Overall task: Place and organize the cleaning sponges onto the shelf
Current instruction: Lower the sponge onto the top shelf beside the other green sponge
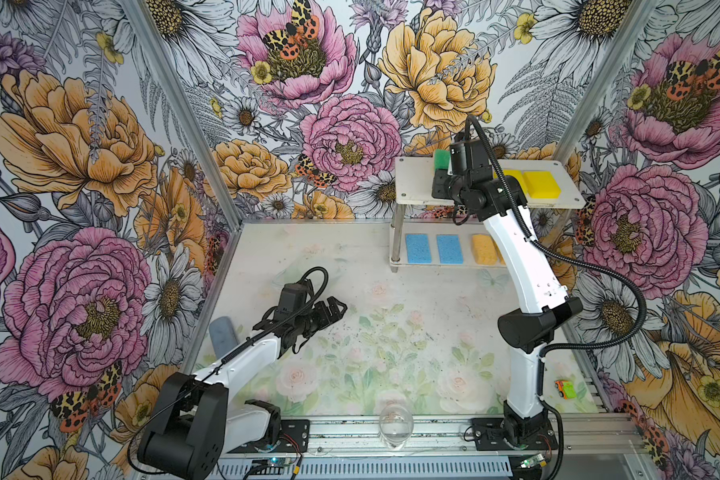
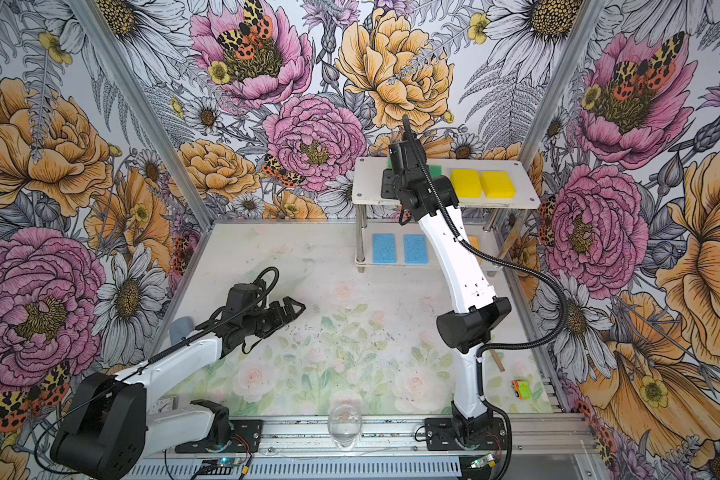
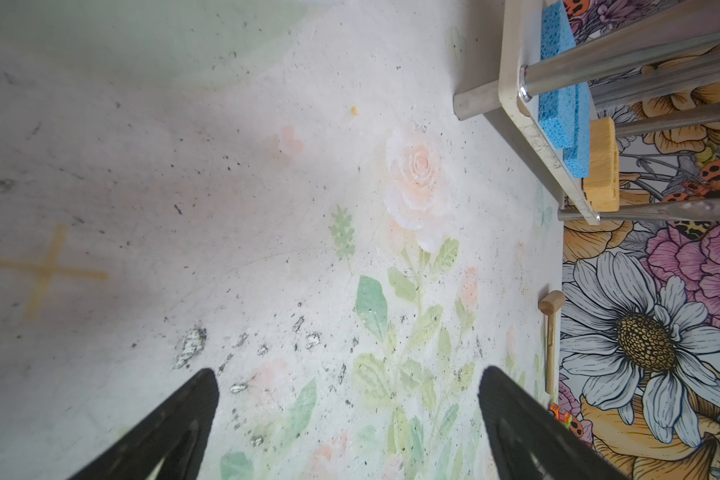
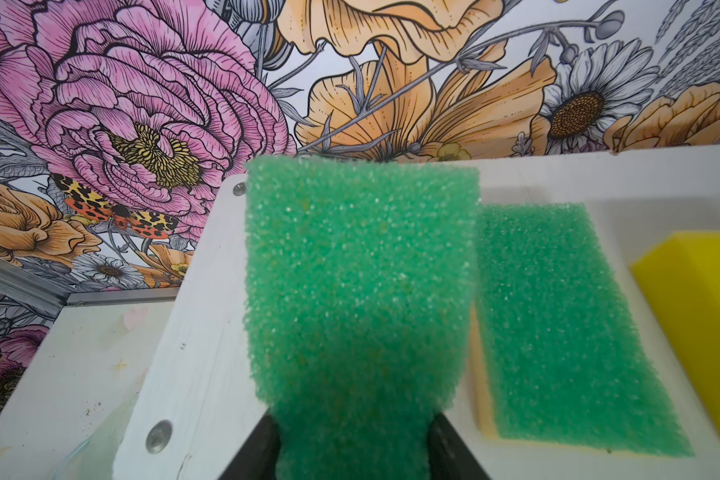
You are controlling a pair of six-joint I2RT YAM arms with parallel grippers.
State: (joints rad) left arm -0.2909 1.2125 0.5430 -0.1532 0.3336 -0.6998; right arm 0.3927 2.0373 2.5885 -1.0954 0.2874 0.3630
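Nearest the robot's base, the left fingers are hanging spread wide over the bare table, holding nothing. Farther back, on the lower board of the shelf, two blue sponges and the orange-yellow sponges are lying in a row, the arm partly hiding the last. Above them, the right fingers are pinching narrowly on a green-topped sponge, squeezing its near end into a waist. They are holding it over the left end of the top board; whether its far end is touching the board is unclear. Just beside it the other green-topped sponge is lying flat, with two bright yellow sponges beyond.

The step in hand appears to be setting down this last sponge. Done well, the sponge is coming down level, yellow base flat on the board, long edge parallel to its twin and clear of the board's left edge. The foam will likely spring back on release, so opening slowly and backing straight out should keep it from skewing.
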